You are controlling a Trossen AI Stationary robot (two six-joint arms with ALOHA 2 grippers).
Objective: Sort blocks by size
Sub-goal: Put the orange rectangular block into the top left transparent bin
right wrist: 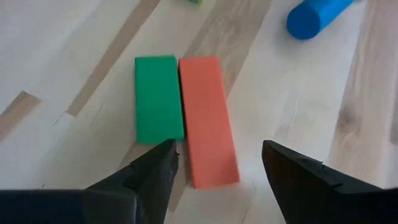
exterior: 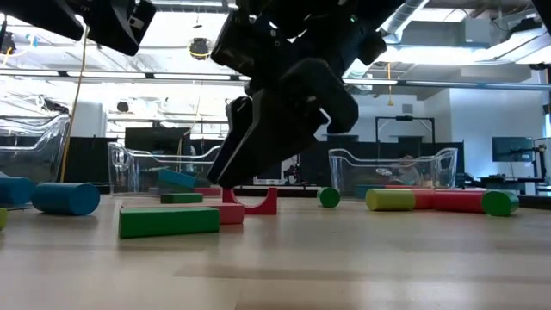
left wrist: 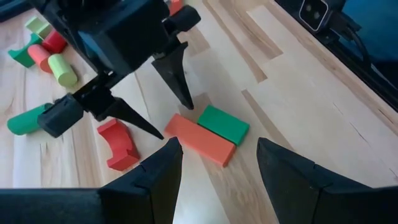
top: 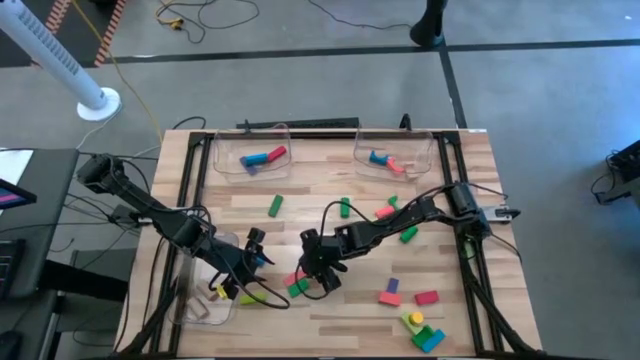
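In the right wrist view, the right gripper (right wrist: 214,171) hangs with its dark fingers spread wide over a flat orange bar (right wrist: 208,121) lying flush against a shorter green bar (right wrist: 158,99) on the pale wood table (right wrist: 74,56); nothing is held. A glossy blue cylinder (right wrist: 317,15) lies at upper right. In the left wrist view, the left gripper (left wrist: 217,168) is parted and empty, with a red arch (left wrist: 118,144) left of centre. From above, more blocks (top: 405,295) are scattered lower right, and two clear bins (top: 250,155) near the top hold what may be a few more.
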